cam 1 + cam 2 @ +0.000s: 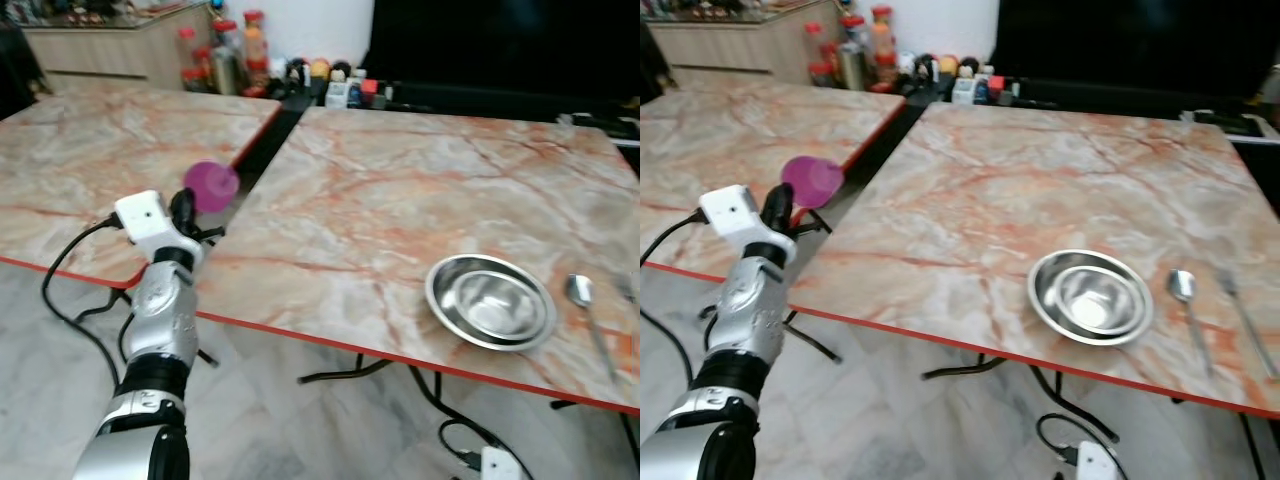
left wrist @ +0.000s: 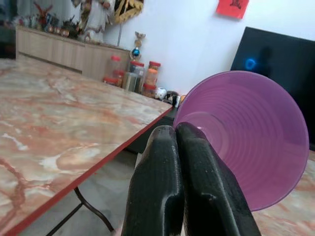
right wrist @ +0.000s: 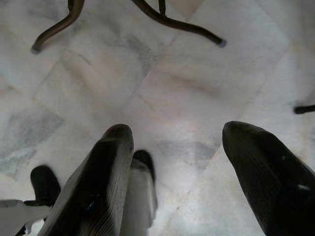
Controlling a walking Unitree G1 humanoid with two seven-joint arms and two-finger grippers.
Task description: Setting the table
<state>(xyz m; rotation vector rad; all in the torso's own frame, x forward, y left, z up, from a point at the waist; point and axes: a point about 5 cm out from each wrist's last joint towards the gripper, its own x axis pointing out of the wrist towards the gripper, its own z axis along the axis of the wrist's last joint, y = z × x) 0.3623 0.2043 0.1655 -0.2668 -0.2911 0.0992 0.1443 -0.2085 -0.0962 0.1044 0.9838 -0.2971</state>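
Observation:
My left gripper (image 1: 192, 205) is shut on the rim of a purple plastic cup (image 1: 211, 185), held on its side above the gap between the two marble tables. The cup's mouth (image 2: 246, 137) fills much of the left wrist view, with the two fingers (image 2: 172, 182) pinching its wall. A steel bowl (image 1: 490, 300) sits on the near right of the right-hand table (image 1: 400, 190). A spoon (image 1: 582, 297) lies just right of the bowl, and a fork (image 1: 1245, 320) beyond it. My right gripper (image 3: 172, 147) hangs open over the floor.
A second marble table (image 1: 90, 150) stands on the left, with a narrow gap between them. Jars and small items (image 1: 250, 50) crowd the far wall by a dark television (image 1: 500, 40). Black table legs and cables (image 1: 370, 372) lie on the tiled floor.

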